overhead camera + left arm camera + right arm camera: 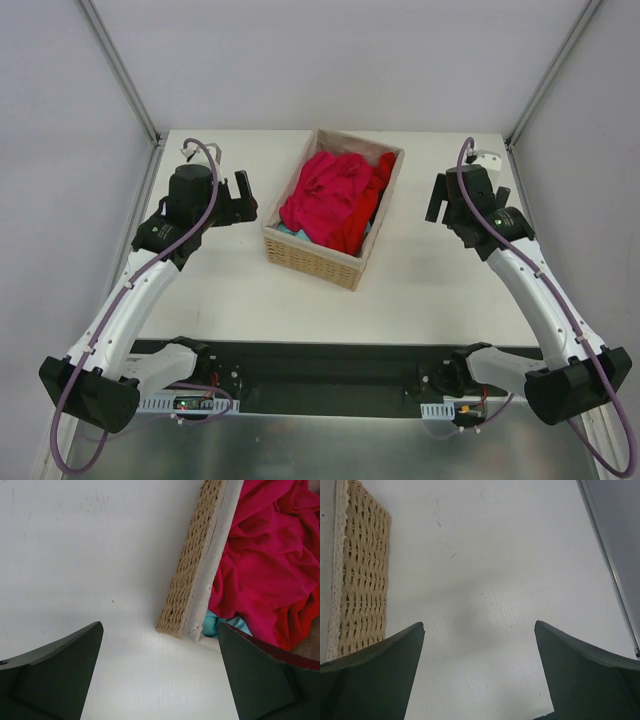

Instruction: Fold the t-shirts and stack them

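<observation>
Top external first: where are the t-shirts (pixel 335 195)?
— Heaped in the basket (pixel 310 258), none folded yet. Left gripper (pixel 244 198) and right gripper (pixel 437 198) both gape wide, empty, either side of it.
— Next?
— Likely one reaches in and pinches the top shirt.

Hot pinks and reds against tan and white.
The magenta-crimson t-shirt (pixel 325 195) lies beside a brighter red t-shirt (pixel 300 612) and a scrap of turquoise cloth (pixel 220 625). The wicker basket (pixel 310 258) is tan open weave with an off-white rim, and the table (pixel 230 290) is plain white.
</observation>
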Controlling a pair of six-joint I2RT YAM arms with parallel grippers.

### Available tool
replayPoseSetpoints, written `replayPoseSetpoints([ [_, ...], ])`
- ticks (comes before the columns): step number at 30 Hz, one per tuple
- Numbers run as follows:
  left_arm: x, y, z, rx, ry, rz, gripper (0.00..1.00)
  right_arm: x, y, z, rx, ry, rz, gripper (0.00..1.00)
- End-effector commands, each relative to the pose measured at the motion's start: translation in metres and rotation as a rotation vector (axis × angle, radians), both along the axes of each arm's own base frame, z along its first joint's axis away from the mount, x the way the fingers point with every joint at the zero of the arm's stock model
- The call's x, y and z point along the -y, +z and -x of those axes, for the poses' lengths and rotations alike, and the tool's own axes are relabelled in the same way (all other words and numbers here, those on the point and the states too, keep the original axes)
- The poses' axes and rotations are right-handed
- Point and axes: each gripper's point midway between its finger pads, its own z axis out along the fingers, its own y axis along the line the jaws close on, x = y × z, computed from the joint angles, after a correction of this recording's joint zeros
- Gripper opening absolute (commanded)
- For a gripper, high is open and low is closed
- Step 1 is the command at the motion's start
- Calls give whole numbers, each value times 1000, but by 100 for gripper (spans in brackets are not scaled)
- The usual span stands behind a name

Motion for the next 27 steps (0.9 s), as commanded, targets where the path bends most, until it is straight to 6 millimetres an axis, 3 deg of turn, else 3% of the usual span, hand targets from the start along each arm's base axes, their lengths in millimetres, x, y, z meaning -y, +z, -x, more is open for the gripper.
replayPoseSetpoints([
  [1, -1, 11, -6, 54, 6, -37, 99, -4, 20, -6, 78, 22, -24, 97],
  [11, 7, 12, -1, 65, -47, -41, 99, -6, 16, -6, 65, 33, -29, 97],
  [16, 24, 13, 2, 60, -156, -16, 99, -8, 14, -6, 64, 39, -38, 97],
  [19, 49, 28, 6, 71, -293, 42, 99, -10, 12, -6, 56, 45, -45, 97],
  [22, 79, 51, 0, 112, -410, 52, 99, -11, 11, -5, 55, 52, -53, 97],
  [23, 90, 60, -10, 124, -436, 38, 99, -12, 12, -5, 58, 54, -57, 97],
  [24, 111, 63, -7, 129, -494, 24, 99, -12, 12, -4, 60, 58, -59, 97],
  [25, 122, 53, -16, 110, -517, -11, 99, -13, 12, -5, 61, 61, -64, 97],
  [26, 136, 68, -20, 140, -545, -7, 99, -14, 12, -4, 62, 64, -66, 97],
  [27, 153, 69, -18, 140, -589, -4, 99, -14, 13, -4, 62, 66, -68, 97],
])
